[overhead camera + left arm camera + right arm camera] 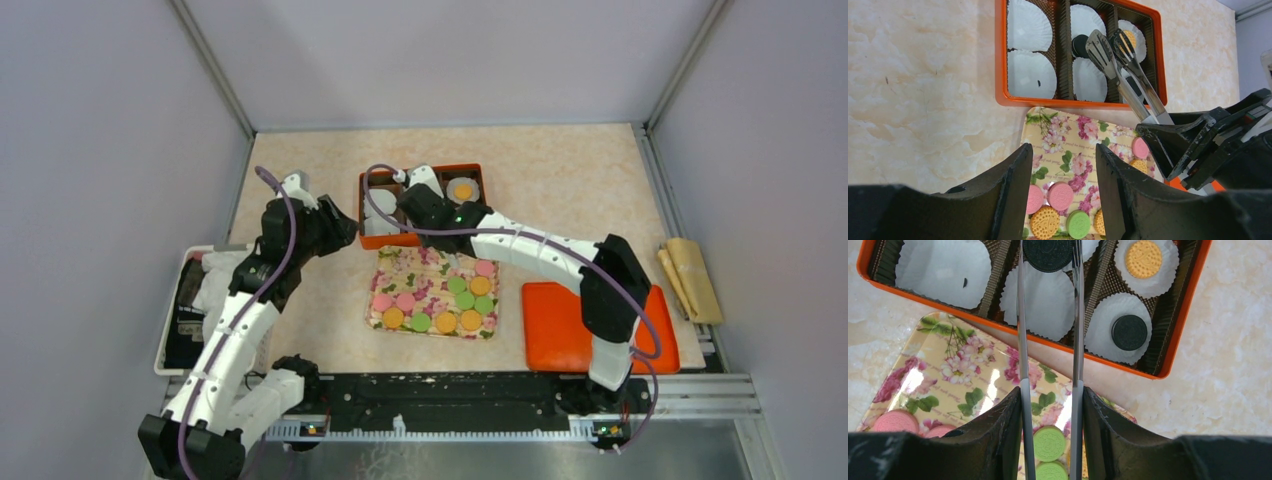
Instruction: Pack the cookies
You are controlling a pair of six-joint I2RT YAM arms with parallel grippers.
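- A white bin (170,330) sits at the table's left edge, with dark things and white cloth inside.
- The left gripper (1063,165) hovers just left of the orange box. Its jaws are partly open and hold nothing.
- The orange box (365,240) lies just behind the tray. It has three columns, each holding two white paper cups (1030,75).
- The cups in the left column are bare, save for a dark crumb in one.
- The floral tray (400,262) lies at the middle of the table. On it are loose cookies (445,322) in pink, green and orange, grouped along its near side and right end.
- The right gripper (1050,395) reaches over the tray toward the box, its jaws clamped on metal tongs (1022,340).
- A black cookie (1048,252) sits between the tong tips, over the middle column's far cup. I cannot tell whether it is pinched or resting there.
- In the right column, an orange cookie (1144,259) lies in the far cup. A second black one (1129,332) lies in the near cup.
- A flat orange mat (560,330) lies right of the tray, under the right arm.
- A tan bundle (690,280) lies at the far right edge.
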